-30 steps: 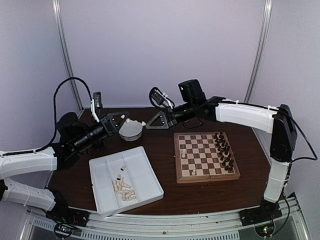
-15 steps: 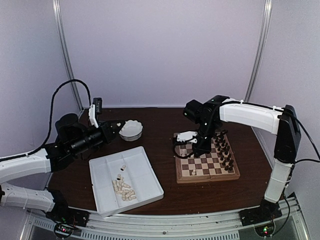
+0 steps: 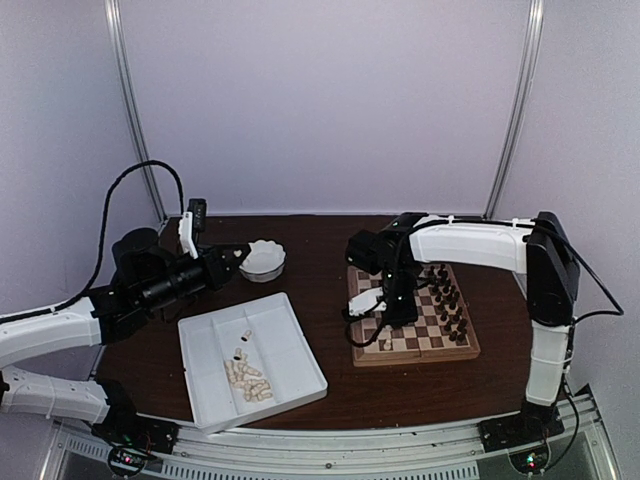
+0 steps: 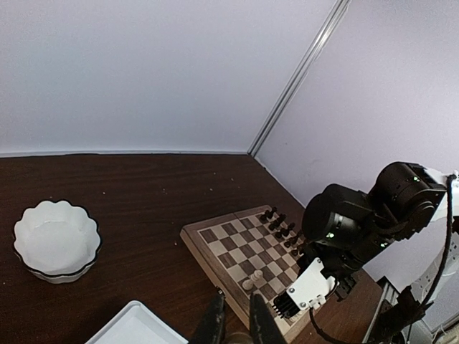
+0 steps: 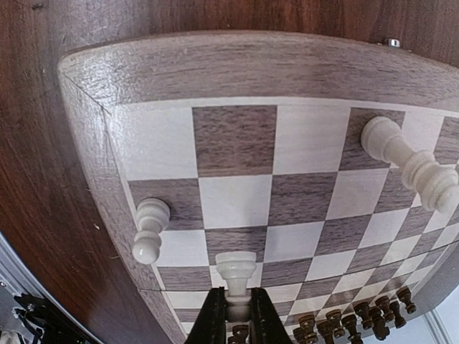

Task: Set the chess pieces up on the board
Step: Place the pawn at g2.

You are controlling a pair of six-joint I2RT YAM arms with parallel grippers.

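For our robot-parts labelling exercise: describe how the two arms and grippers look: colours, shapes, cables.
Both the left arm and right arm have white shell links joined by black cylindrical joints. A black cable loops over the left arm. The left gripper and right gripper each have two slim dark fingers.

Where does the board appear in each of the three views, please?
Top external: the board lies right of centre, in the lower half.
Left wrist: the board sits lower centre-right, one corner toward the camera.
Right wrist: the board fills most of the frame, seen close.
Shared landmark: the dark pieces lined along one side of the board.
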